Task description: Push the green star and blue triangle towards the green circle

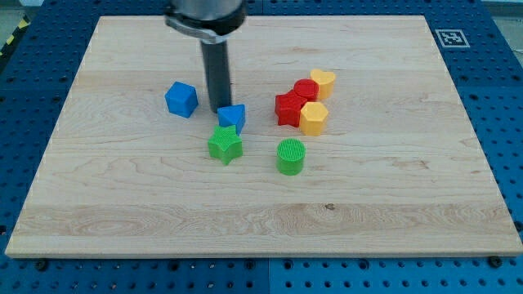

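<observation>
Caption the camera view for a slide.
My tip touches the blue triangle block, the green star block just below, the green circle block to their right.

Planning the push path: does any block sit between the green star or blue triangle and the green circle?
No. Bare board lies between the green star, blue triangle and green circle. My tip touches the triangle's upper-left side.
</observation>
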`<state>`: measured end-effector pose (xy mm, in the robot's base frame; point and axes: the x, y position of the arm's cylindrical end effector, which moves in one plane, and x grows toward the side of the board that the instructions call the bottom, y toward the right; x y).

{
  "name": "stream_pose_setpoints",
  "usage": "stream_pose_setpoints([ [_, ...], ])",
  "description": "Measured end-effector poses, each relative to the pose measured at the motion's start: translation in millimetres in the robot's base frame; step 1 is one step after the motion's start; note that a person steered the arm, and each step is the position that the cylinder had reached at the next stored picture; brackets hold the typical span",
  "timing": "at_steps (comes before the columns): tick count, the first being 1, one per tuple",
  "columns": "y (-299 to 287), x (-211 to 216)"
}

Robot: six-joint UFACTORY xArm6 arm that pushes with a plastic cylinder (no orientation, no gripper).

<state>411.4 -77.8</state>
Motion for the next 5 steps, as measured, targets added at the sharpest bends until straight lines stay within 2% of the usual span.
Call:
stream_pose_setpoints([
  [2, -70, 0],
  [3, -71, 0],
  [4, -50, 2],
  [5, 13, 10],
])
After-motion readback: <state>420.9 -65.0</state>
